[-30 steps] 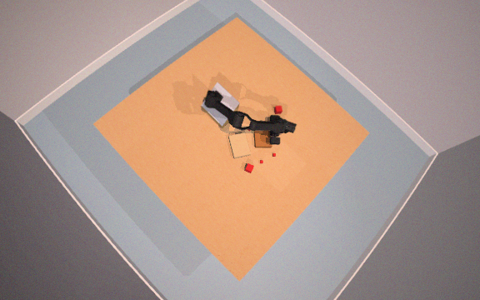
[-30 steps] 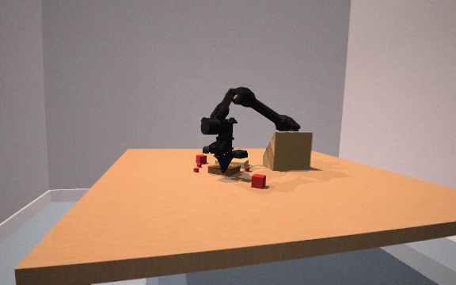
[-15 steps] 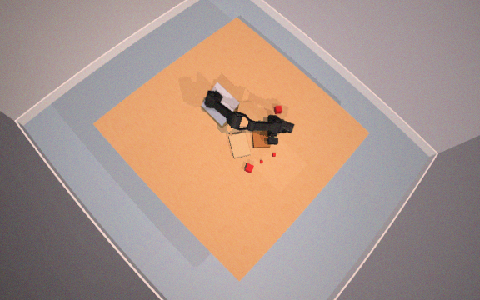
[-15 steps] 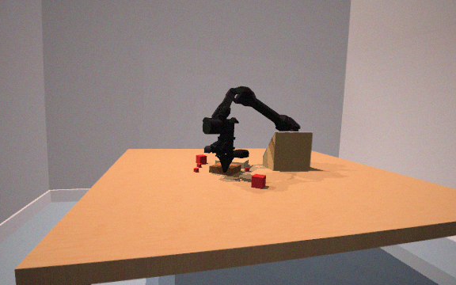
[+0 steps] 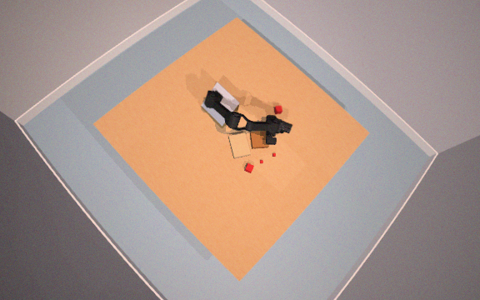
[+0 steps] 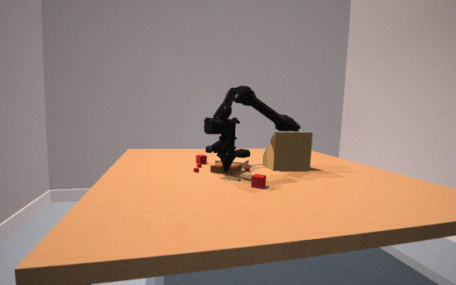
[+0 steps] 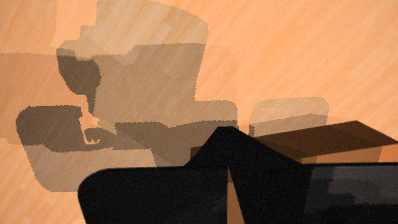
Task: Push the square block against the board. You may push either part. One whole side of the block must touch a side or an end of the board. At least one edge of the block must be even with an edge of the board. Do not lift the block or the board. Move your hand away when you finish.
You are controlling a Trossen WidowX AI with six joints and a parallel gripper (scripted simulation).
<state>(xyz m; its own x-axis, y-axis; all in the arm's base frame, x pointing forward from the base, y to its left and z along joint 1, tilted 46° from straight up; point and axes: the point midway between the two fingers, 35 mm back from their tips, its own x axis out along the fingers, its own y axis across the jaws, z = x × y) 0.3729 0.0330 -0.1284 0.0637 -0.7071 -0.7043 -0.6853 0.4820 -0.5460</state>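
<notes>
In the top view, the blue-grey floor (image 5: 77, 167) (image 6: 18, 233) surrounds the counter (image 5: 173, 187) (image 6: 172, 214) (image 7: 350, 35), with plain grey walls (image 5: 390, 54) (image 6: 196, 47) beyond. The counter surface is orange, wood-toned and faintly grained. Reading from its left corner to its right corner, the items are located as follows.

The stand (image 5: 214, 114) (image 6: 293, 152) supports the black arm (image 5: 223, 112) (image 6: 267, 108), between the counter's left and top corners. Soft shadows fall around it. The pale board (image 5: 239, 145) (image 6: 245, 162) lies flat near the middle, with a large red cube (image 5: 249, 168) (image 6: 201, 159) on its bottom-corner side.

The brown block (image 5: 258, 141) (image 6: 233, 169) (image 7: 325, 138) is seated flat just beside the board, toward the right corner (contact between the two cannot be confirmed). Two small red cubes lie near the block, toward the bottom corner. The claw (image 5: 272, 129) (image 6: 226, 170) (image 7: 224, 134) points down at the block's right-corner side; it is fully closed, with nothing in its grip. Whether its tips touch the block cannot be determined. Another large red cube (image 5: 278, 109) (image 6: 258, 181) rests nearer the upper right edge.
</notes>
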